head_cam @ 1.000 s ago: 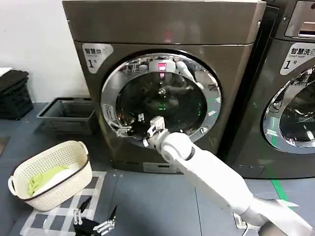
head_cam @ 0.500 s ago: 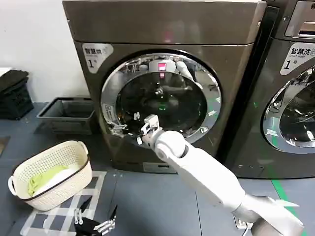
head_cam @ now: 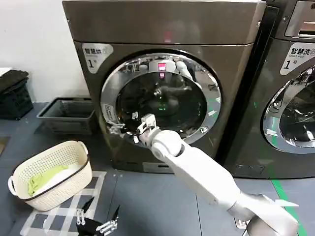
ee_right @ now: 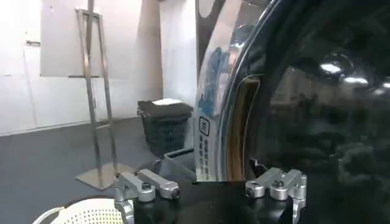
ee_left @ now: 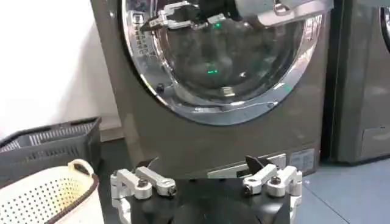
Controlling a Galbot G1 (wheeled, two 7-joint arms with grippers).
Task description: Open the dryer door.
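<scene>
The dryer door (head_cam: 111, 93) is a round porthole with a wide chrome rim and dark glass, lying flush against the machine front. My right gripper (head_cam: 126, 129) is open at the door's lower left rim, on a white arm reaching across the glass. In the right wrist view the chrome rim (ee_right: 210, 115) and a brownish handle recess (ee_right: 241, 122) stand just ahead, between the spread fingers of the right gripper (ee_right: 208, 174). The left wrist view shows the right gripper (ee_left: 166, 18) at the door (ee_left: 183, 105) from below. My left gripper (head_cam: 96, 223) hangs low near the floor, open (ee_left: 203, 167) and holding nothing.
A white basket (head_cam: 74, 169) with green cloth sits on the floor at the left. A grey tray (head_cam: 66, 114) and a black crate (head_cam: 15, 93) lie behind it. A second, darker machine (head_cam: 290, 98) stands to the right. A metal stand (ee_right: 91, 91) is off to the side.
My right gripper has slid leftward and slightly upward across the glass to the door's left rim. The door and the left arm have not moved.
</scene>
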